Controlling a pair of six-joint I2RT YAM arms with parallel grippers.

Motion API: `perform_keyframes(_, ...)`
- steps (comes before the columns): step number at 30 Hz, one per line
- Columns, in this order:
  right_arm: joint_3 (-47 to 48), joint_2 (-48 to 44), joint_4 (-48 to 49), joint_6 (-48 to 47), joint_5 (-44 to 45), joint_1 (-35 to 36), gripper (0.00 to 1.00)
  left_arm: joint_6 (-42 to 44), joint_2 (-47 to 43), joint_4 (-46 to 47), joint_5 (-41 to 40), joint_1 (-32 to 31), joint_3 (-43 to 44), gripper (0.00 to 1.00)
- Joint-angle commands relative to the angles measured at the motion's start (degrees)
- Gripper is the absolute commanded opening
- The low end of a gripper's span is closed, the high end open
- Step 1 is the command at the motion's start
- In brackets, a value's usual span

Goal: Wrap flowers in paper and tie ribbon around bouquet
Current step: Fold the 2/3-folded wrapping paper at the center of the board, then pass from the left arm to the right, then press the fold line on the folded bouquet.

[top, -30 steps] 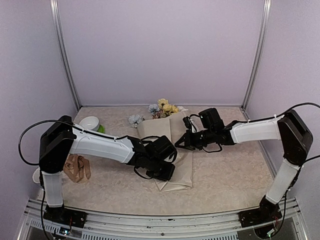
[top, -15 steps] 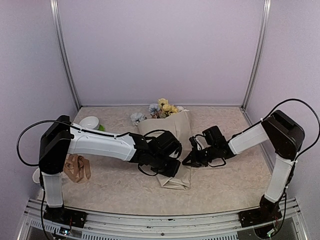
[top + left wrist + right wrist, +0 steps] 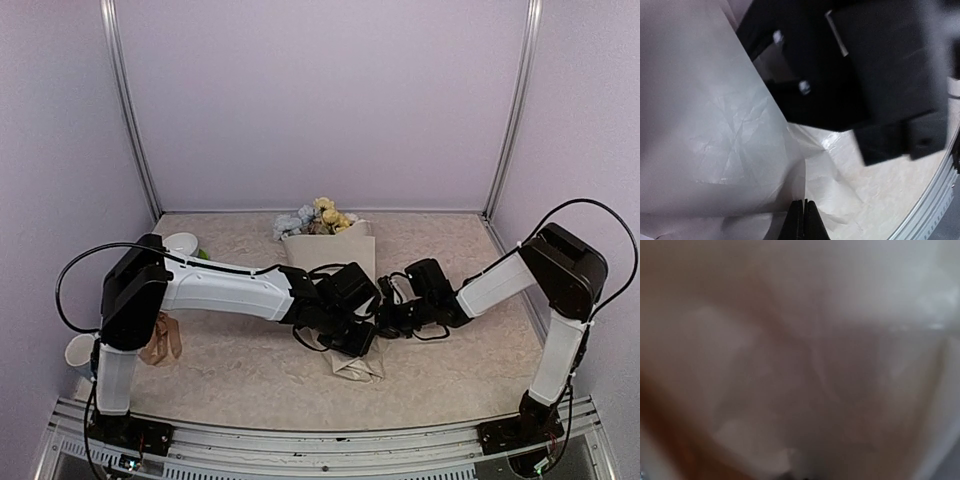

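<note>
The beige paper (image 3: 338, 252) lies folded lengthwise around the flowers (image 3: 318, 216), whose blue and yellow blooms stick out at its far end. My left gripper (image 3: 360, 338) sits on the paper's near part. In the left wrist view that gripper (image 3: 804, 202) is shut, with a thin edge of paper (image 3: 715, 130) running into its tips. My right gripper (image 3: 389, 318) meets it from the right, seen black and close as the right gripper (image 3: 875, 75). Blurred paper (image 3: 800, 360) fills the right wrist view. The tan ribbon (image 3: 162, 338) lies at the left, half behind my left arm.
A white bowl (image 3: 181, 243) with something green beside it stands at the back left. A white cup (image 3: 80, 350) sits by the left arm's base. The table's metal front rail (image 3: 320, 440) runs along the near edge.
The right gripper has swung down to the paper's near part. The left gripper has shifted right. The paper now looks narrower, and the blooms sit closer together at its far end.
</note>
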Motion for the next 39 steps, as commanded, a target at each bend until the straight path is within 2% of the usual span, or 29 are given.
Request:
perform_keyframes(1,-1.3,-2.3,-3.0,1.3,1.2,1.2,0.0,1.7,4.0,-5.4,5.0,-0.8,1.3,0.0)
perform_keyframes(6,-1.8,-8.5,-5.9,1.8,4.6,0.7,0.0,1.8,4.2,-5.6,5.3,-0.7,1.0,0.0)
perform_keyframes(11,-2.2,-16.2,-9.4,0.3,7.0,-2.7,0.0,2.1,4.2,-5.3,5.2,-0.7,0.4,0.0)
perform_keyframes(13,-1.2,-17.5,-10.3,-2.0,6.5,-4.8,0.09,2.1,4.0,-5.0,5.2,-0.7,0.0,0.0)
perform_keyframes(16,2.2,-15.6,-12.2,-5.5,3.5,-6.6,0.35,2.0,3.7,-4.6,5.1,-0.7,-0.3,0.0)
perform_keyframes(18,4.6,-13.5,-13.3,-6.9,3.1,-6.9,0.45,2.1,3.6,-4.6,5.1,-0.7,-0.3,0.0)
perform_keyframes(28,9.4,-3.6,-9.8,-7.3,-4.6,-6.8,0.49,2.3,3.5,-4.1,5.2,-0.7,-0.7,0.0)
perform_keyframes(31,8.5,-2.3,-6.4,-6.9,-9.2,-6.5,0.44,2.4,3.4,-4.0,5.3,-0.7,-0.9,0.0)
perform_keyframes(35,7.8,0.1,-0.7,-5.1,-16.3,-6.0,0.06,2.4,2.9,-3.4,5.4,-0.7,-1.5,0.0)
perform_keyframes(36,7.8,0.4,-0.8,-5.1,-16.4,-6.0,0.0,2.4,2.7,-3.2,5.4,-0.7,-1.6,0.0)
perform_keyframes(39,8.3,0.3,-2.3,-5.9,-14.6,-6.1,0.0,2.5,2.2,-2.8,4.9,-0.7,-1.8,0.0)
